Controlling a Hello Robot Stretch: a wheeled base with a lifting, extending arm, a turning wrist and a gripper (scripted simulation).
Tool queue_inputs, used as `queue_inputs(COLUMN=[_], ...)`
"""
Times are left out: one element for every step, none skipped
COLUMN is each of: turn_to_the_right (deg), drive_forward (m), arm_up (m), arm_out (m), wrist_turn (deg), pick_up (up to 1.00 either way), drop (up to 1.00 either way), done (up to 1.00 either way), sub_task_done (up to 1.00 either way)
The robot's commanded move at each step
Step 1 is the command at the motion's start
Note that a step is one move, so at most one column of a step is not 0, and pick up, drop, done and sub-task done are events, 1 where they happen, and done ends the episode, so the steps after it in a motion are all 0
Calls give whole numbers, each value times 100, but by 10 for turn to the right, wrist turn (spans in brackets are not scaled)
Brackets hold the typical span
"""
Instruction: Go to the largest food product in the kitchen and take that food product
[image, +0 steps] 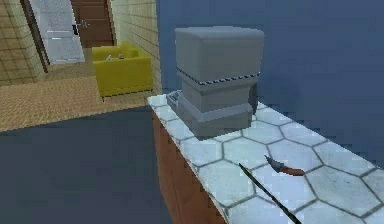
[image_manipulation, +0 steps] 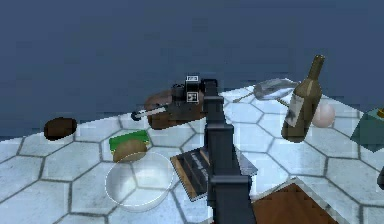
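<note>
On the hexagon-tiled counter (image_manipulation: 60, 165) lies a large brown loaf-like lump (image_manipulation: 155, 101). My arm (image_manipulation: 225, 165) reaches up the arm side view, and the gripper (image_manipulation: 174, 104) is right at this lump. I cannot tell whether it holds anything. Further along the counter are a small dark brown round thing (image_manipulation: 60, 127) and a brown and green food item (image_manipulation: 130, 148).
In the arm side view the counter also carries a glass bowl (image_manipulation: 138, 186), a dark flat object (image_manipulation: 195, 168), a wine bottle (image_manipulation: 303, 98), a pale egg-like ball (image_manipulation: 324, 116) and a green box (image_manipulation: 372, 128). Ahead stand a grey appliance (image: 218, 78), a knife (image: 272, 172) and a yellow sofa (image: 122, 68).
</note>
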Motion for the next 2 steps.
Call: queue_inputs(turn_to_the_right=[0, 0], drive_forward=[0, 0], arm_up=[0, 8], arm_out=[0, 0], wrist_turn=[0, 0], pick_up=[100, 0], drop=[0, 0], done=[0, 0], sub_task_done=[0, 0])
